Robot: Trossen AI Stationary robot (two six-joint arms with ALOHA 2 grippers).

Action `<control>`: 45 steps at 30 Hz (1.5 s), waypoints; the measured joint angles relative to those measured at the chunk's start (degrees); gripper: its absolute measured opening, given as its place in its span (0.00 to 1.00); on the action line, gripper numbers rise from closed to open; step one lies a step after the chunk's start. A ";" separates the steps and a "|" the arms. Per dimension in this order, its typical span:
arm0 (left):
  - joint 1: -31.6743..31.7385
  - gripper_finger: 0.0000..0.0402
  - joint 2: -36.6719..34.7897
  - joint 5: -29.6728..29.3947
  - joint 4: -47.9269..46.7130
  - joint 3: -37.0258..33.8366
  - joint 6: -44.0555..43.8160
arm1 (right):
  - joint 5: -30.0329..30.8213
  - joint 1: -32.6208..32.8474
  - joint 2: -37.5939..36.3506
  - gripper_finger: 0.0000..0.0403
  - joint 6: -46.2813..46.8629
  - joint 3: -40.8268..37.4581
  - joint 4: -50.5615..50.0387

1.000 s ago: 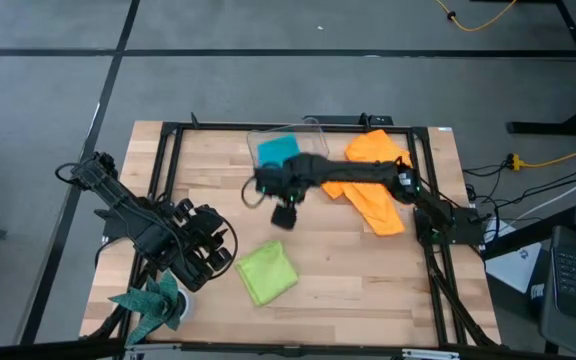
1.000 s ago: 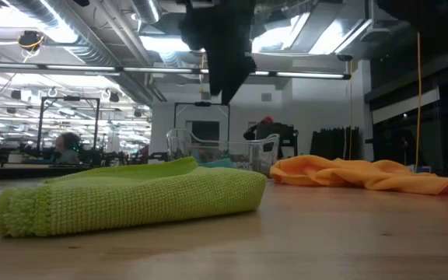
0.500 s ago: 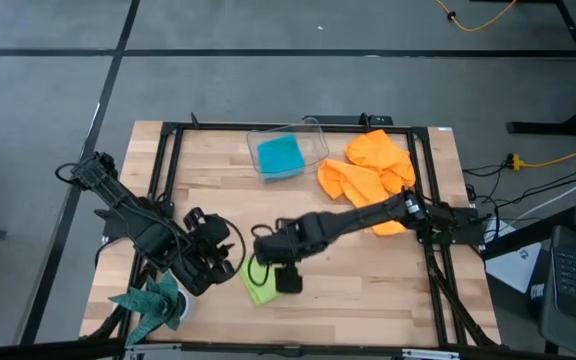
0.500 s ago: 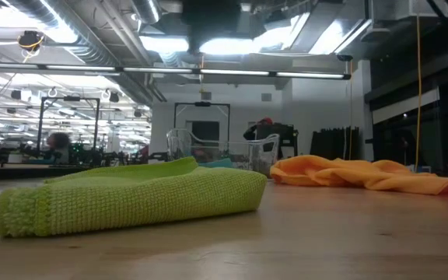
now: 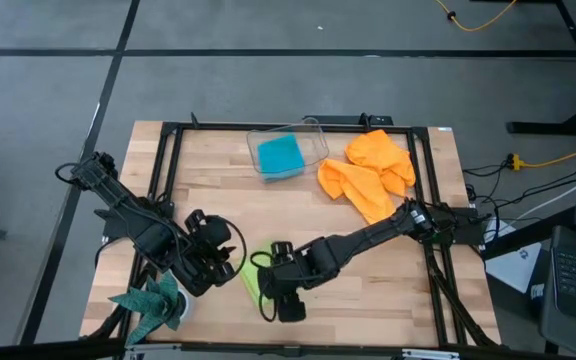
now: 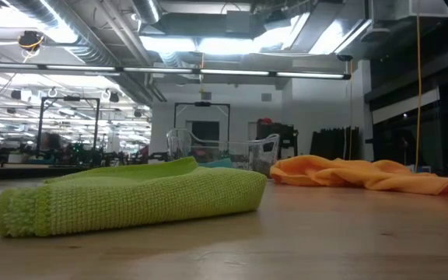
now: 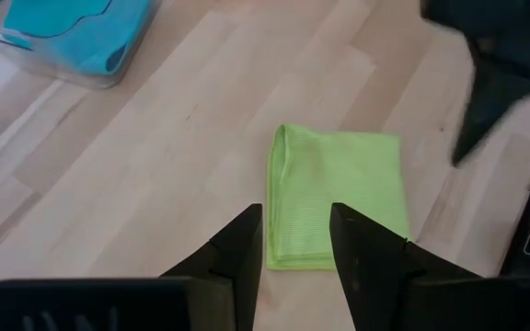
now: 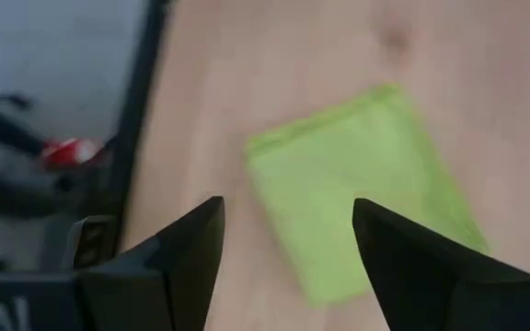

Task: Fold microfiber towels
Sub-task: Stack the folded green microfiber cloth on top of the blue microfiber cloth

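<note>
plain wooden table [image 5: 368, 270], unlabelled green towel [image 7: 337, 193]

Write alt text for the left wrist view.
A folded lime-green towel lies flat on the wooden table, just beyond the open left gripper. A clear bin holding a turquoise towel sits farther off.
</note>
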 joint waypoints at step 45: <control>0.28 0.30 0.02 1.29 -0.05 0.00 0.03 | -8.27 -11.86 4.57 0.52 -13.76 -35.87 39.93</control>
